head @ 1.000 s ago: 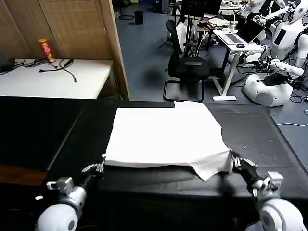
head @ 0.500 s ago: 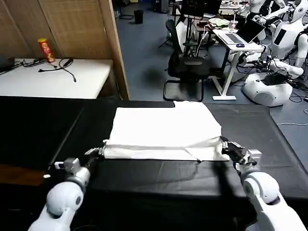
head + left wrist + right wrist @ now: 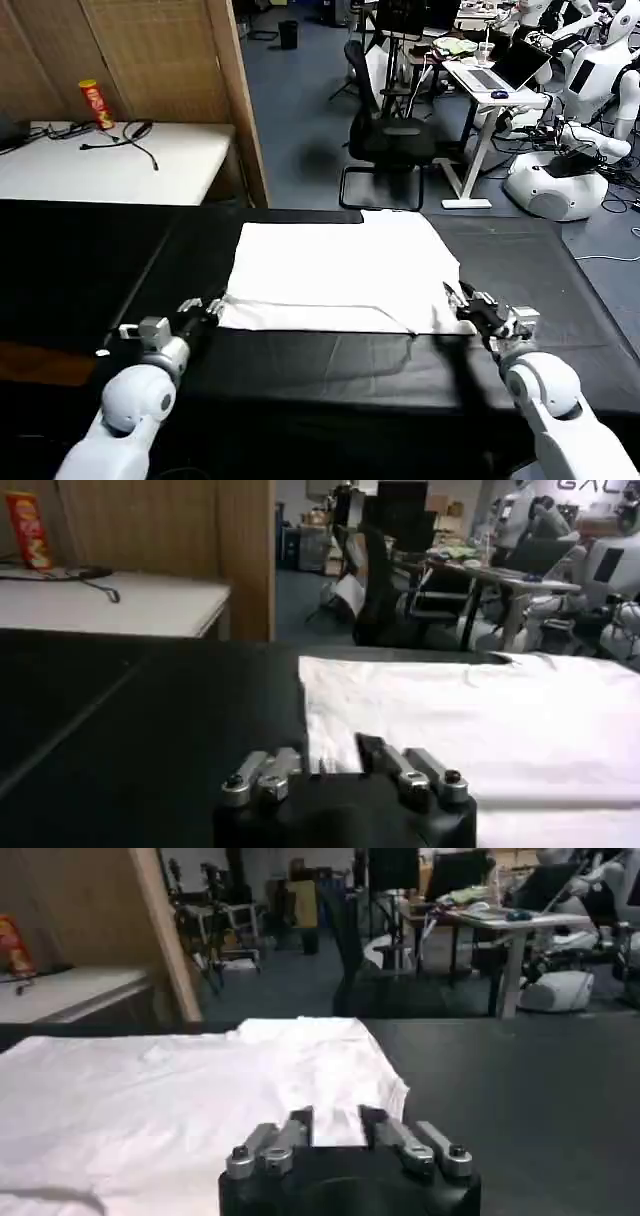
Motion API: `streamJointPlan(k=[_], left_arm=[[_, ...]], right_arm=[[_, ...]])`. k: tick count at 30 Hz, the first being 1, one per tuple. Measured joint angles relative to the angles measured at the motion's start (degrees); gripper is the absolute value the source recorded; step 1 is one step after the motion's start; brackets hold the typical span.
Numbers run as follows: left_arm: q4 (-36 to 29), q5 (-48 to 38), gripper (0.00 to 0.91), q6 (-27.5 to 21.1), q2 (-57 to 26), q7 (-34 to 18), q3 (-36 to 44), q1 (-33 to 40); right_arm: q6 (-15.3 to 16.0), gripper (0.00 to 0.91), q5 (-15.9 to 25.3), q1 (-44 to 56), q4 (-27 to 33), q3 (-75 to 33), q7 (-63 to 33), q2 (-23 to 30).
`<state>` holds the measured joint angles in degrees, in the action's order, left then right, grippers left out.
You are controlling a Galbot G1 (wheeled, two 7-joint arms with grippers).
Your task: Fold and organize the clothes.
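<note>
The white T-shirt lies flat on the black table cover, its near part folded over into a straight edge; no print shows. My left gripper rests at the shirt's near left corner. In the left wrist view it is open, with white cloth lying just beyond its fingers. At the near right corner sits my right gripper. The right wrist view shows it open as well, the shirt spreading out ahead of it and showing between its fingers.
A white side table with a red can and cables stands at the back left beside a wooden screen. Behind the table are an office chair, a desk with a laptop and other robots.
Both grippers moved away from me along the table, carrying the shirt's near hem up and over. The hanging right corner is gone and the near edge now lies flat and straight.
</note>
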<state>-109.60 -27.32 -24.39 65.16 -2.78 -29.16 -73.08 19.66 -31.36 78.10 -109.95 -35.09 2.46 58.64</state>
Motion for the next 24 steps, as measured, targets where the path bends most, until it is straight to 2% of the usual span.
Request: streamJointPlan(k=[4, 6, 7, 8, 9, 11, 12, 13, 14, 15, 16, 17, 19, 24], left_arm=[[-1.26, 0.85, 0.878, 0.14, 0.09, 0.81, -0.10, -2.87], [-1.33, 0.94, 0.878, 0.21, 0.34, 0.94, -0.11, -3.95], [-1.34, 0.94, 0.878, 0.26, 0.51, 1.06, -0.11, -4.47], [-1.29, 0.95, 0.829, 0.28, 0.68, 1.10, -0.11, -4.80], [-1.13, 0.93, 0.663, 0.35, 0.78, 1.23, -0.16, -5.13], [-0.83, 0.76, 0.439, 0.46, 0.91, 1.80, -0.24, -5.62], [-0.66, 0.59, 0.205, 0.55, 0.94, 2.04, -0.24, -5.77], [-0.39, 0.47, 0.059, 0.61, 0.99, 2.12, -0.26, -5.84], [-0.16, 0.37, 0.029, 0.65, 1.05, 2.17, -0.27, -5.87], [0.10, 0.32, 0.000, 0.69, 1.09, 2.18, -0.27, -5.85], [0.39, 0.30, 0.000, 0.69, 1.15, 2.18, -0.28, -5.78], [0.68, 0.23, 0.000, 0.70, 1.21, 2.20, -0.28, -5.74], [1.10, -0.21, 0.000, 0.76, 1.23, 2.21, -0.29, -5.66], [1.48, -1.40, 0.000, 0.76, 1.13, 2.06, -0.23, -5.41]], right_arm=[[0.01, 0.878, 0.29, 2.68, -0.10, -0.99, -0.31, 0.56], [0.01, 0.770, 0.40, 3.07, 0.24, -1.07, -0.42, 0.80], [0.01, 0.761, 0.45, 3.16, 0.49, -1.06, -0.45, 0.90], [0.00, 0.702, 0.58, 3.19, 0.85, -1.08, -0.46, 1.01], [-0.02, 0.663, 0.69, 3.19, 1.17, -1.04, -0.46, 1.12], [-0.02, 0.566, 1.07, 3.19, 1.87, -0.91, -0.48, 1.29], [-0.03, 0.517, 1.32, 3.21, 2.16, -0.84, -0.48, 1.38], [-0.05, 0.429, 1.57, 3.27, 2.42, -0.80, -0.48, 1.46], [-0.11, 0.380, 1.89, 3.38, 2.67, -0.73, -0.49, 1.61], [-0.15, 0.293, 2.09, 3.56, 2.96, -0.62, -0.48, 1.79], [-0.15, 0.234, 2.19, 3.70, 3.20, -0.58, -0.48, 1.93], [-0.19, 0.137, 2.24, 3.81, 3.32, -0.53, -0.48, 2.03], [-0.23, 0.059, 2.29, 3.99, 3.32, -0.49, -0.52, 2.18], [0.98, 0.029, 2.18, 4.56, 2.32, -0.56, -2.27, 1.73]])
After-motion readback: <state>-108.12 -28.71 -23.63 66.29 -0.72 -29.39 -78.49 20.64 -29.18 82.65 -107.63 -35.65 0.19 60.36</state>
